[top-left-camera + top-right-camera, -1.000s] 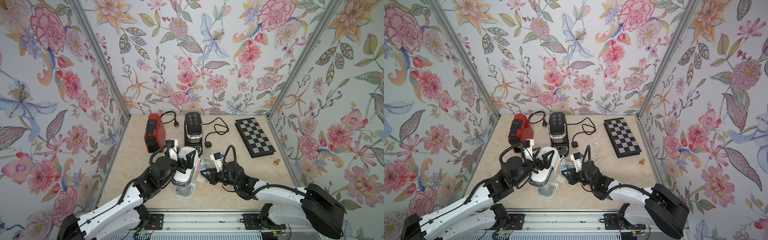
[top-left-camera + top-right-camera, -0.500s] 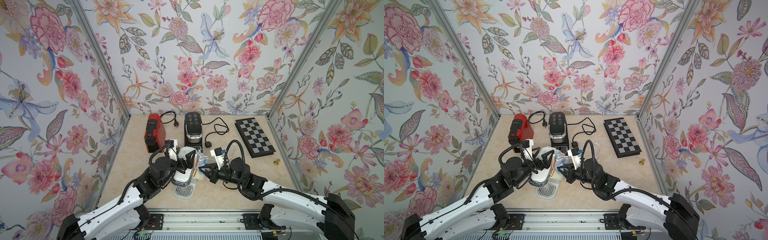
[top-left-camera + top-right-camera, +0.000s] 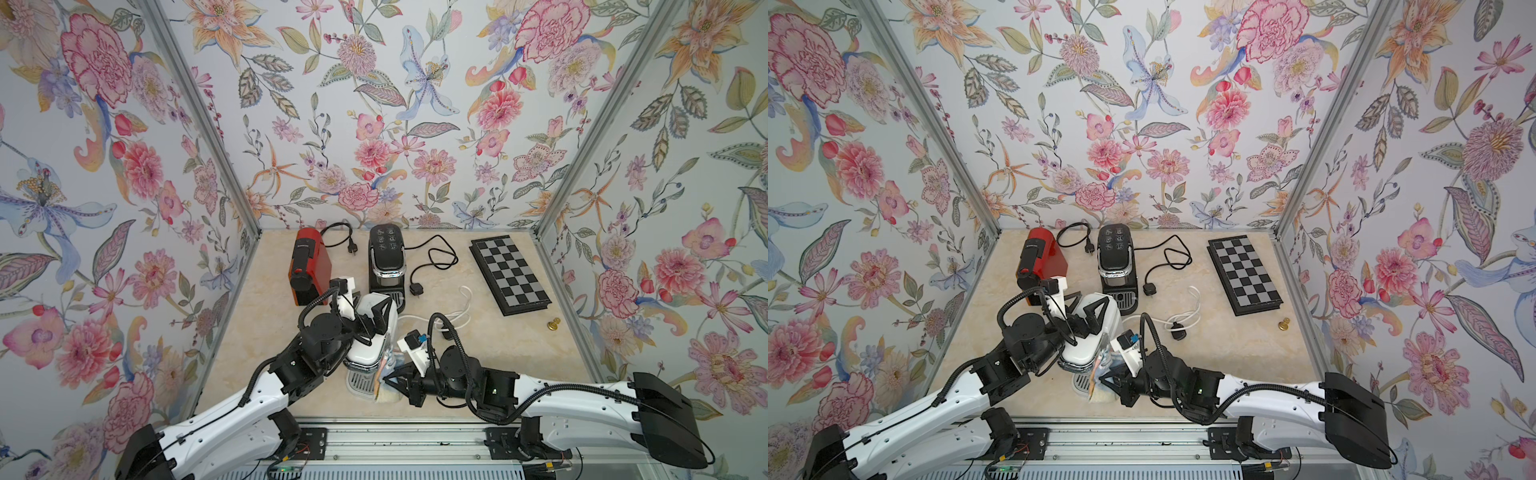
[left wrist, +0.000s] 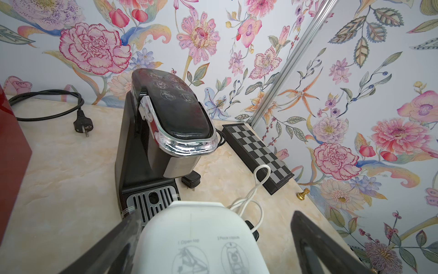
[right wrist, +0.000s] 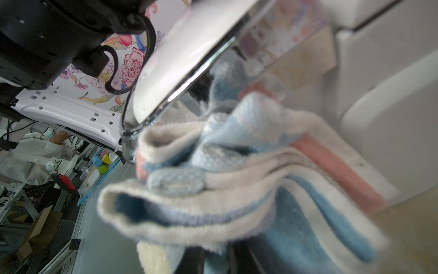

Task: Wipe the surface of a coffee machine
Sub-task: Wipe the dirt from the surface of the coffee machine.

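Observation:
A white coffee machine (image 3: 372, 336) (image 3: 1084, 345) stands at the front middle of the table. My left gripper (image 3: 370, 309) (image 4: 215, 214) is open and straddles its top; one finger lies against its side, the other stands apart. My right gripper (image 3: 388, 380) (image 5: 213, 258) is shut on a blue, white and pink striped cloth (image 3: 384, 392) (image 5: 225, 178). The cloth presses against the machine's right side by the front corner, just under the chrome-edged head (image 5: 189, 59) and above the drip tray (image 3: 359, 382).
A red coffee machine (image 3: 309, 266) and a black coffee machine (image 3: 386, 262) stand behind, with black cables beside them. A white cable (image 3: 455, 316) lies right of the white machine. A chessboard (image 3: 509, 274) and a brass pawn (image 3: 552, 325) lie at the right.
My right gripper has carried the cloth along the white machine's right side, towards the table's front edge. The left arm has not moved.

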Robot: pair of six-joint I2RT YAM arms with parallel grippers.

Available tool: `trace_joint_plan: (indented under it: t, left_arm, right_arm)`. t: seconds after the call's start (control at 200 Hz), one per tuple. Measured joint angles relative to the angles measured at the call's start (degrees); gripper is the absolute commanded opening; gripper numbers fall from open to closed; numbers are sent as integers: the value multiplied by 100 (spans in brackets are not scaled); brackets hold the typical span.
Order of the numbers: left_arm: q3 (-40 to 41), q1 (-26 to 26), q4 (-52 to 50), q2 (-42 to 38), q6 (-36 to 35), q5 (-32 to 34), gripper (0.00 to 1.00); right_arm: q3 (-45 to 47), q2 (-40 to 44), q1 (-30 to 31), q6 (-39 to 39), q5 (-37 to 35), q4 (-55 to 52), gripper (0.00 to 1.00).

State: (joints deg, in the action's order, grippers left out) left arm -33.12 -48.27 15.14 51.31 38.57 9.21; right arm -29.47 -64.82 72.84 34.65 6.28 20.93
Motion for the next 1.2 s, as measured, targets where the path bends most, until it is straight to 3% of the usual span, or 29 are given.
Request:
trace_joint_plan:
  t: [0.345,0.751,0.956,1.201]
  left_arm:
    - [0,0,17,7,4,2,99]
    - [295,0,197,-282,50,70,99]
    - [310,0,210,-284,92,129,99]
    - [323,0,232,-284,118,160,99]
  right_arm:
    - [-2,96,120,-146,-232,-162,0]
    - [291,1102,-1331,-295,-181,-402,0]
    - [175,566,-1593,-343,83,-79,0]
    - [361,-697,-1912,-170,385,885,0]
